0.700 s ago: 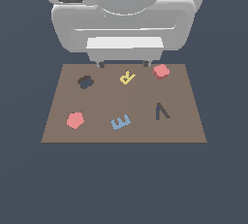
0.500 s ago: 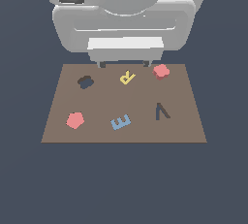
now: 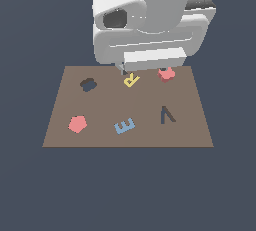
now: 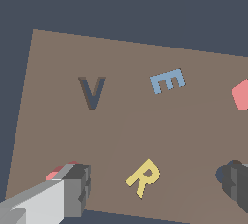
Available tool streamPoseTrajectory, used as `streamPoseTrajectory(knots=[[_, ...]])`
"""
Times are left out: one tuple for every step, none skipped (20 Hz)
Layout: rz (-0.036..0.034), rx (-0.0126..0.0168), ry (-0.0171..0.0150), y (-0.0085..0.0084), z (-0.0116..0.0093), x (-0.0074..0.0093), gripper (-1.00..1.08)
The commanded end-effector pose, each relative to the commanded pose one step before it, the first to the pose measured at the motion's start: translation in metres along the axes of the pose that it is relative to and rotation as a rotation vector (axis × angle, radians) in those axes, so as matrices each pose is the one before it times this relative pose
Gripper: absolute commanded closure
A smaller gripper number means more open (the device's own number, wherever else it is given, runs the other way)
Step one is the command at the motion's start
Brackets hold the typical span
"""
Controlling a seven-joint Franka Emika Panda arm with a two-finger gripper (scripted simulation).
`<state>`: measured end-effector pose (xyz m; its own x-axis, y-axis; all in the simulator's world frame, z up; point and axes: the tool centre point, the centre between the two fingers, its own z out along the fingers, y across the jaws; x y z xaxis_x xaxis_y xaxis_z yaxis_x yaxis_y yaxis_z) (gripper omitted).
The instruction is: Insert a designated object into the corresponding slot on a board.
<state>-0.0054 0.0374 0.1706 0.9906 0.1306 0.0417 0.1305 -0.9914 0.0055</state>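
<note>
Arm hanging low over the back edge of the board, red cloud block not in its slot.

Exterior view: the block sits on the board's far edge toward the exterior view's right, half hidden under the big white arm, well apart from the dark cloud-shaped slot on the far left side. Yellow R is between them, blue E nearer, red pentagon near left, V cutout on the right. Wrist view: the gripper is spread wide, one finger touching or covering the block, the other finger over the slot, R in the gap. Nothing held. V cutout, E and a bit of pentagon lie further off on the board.
</note>
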Motion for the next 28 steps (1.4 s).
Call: streamPoseTrajectory(knots=[[-0.04922,0.00271,-0.00654,-0.01886,0.01700,-0.01033,-0.92],[-0.02259,0.00109,-0.00262,-0.00857,0.00784,-0.00458,-0.92],[-0.02406,0.00117,-0.00279,-0.00913,0.00836,-0.00487,-0.92],[-0.02520,0.00124,-0.00293,-0.00956,0.00878,-0.00511,-0.92],[-0.02434,0.00120,-0.00284,-0.00923,0.00850,-0.00492,-0.92],[-0.02301,0.00112,-0.00269,-0.00873,0.00807,-0.00464,-0.92],[-0.02163,0.00104,-0.00255,-0.00820,0.00762,-0.00434,-0.92],[-0.02018,0.00095,-0.00239,-0.00765,0.00714,-0.00404,-0.92],[-0.01866,0.00086,-0.00222,-0.00707,0.00664,-0.00373,-0.92],[-0.01708,0.00076,-0.00205,-0.00647,0.00610,-0.00340,-0.92],[-0.01547,0.00065,-0.00187,-0.00585,0.00556,-0.00307,-0.92],[-0.01389,0.00054,-0.00170,-0.00525,0.00503,-0.00274,-0.92],[-0.01232,0.00042,-0.00153,-0.00464,0.00450,-0.00242,-0.92],[-0.01075,0.00030,-0.00136,-0.00404,0.00397,-0.00211,-0.92],[-0.00924,0.00019,-0.00119,-0.00346,0.00345,-0.00180,-0.92],[-0.00775,0.00009,-0.00102,-0.00288,0.00293,-0.00150,-0.92],[-0.00625,0.00002,-0.00084,-0.00231,0.00241,-0.00121,-0.92],[-0.00481,-0.00003,-0.00066,-0.00177,0.00188,-0.00093,-0.92],[-0.00342,-0.00005,-0.00048,-0.00125,0.00134,-0.00065,-0.92],[-0.00199,-0.00004,-0.00028,-0.00072,0.00080,-0.00039,-0.92],[-0.00068,-0.00002,-0.00010,-0.00025,0.00027,-0.00012,-0.92],[0.00312,0.00055,-0.00084,0.00080,-0.00107,0.00044,-0.92],[0.00000,0.00000,0.00000,0.00002,0.00031,-0.00001,-0.92],[0.00000,0.00000,0.00000,0.00005,0.00092,-0.00002,-0.92],[0.00000,0.00000,0.00000,0.00009,0.00154,-0.00004,-0.92],[-0.00052,-0.00045,0.00007,-0.00017,0.00207,-0.00001,-0.92],[-0.00038,-0.00031,0.00005,-0.00005,0.00272,-0.00006,-0.92],[-0.00038,-0.00030,0.00004,-0.00002,0.00334,-0.00011,-0.92]])
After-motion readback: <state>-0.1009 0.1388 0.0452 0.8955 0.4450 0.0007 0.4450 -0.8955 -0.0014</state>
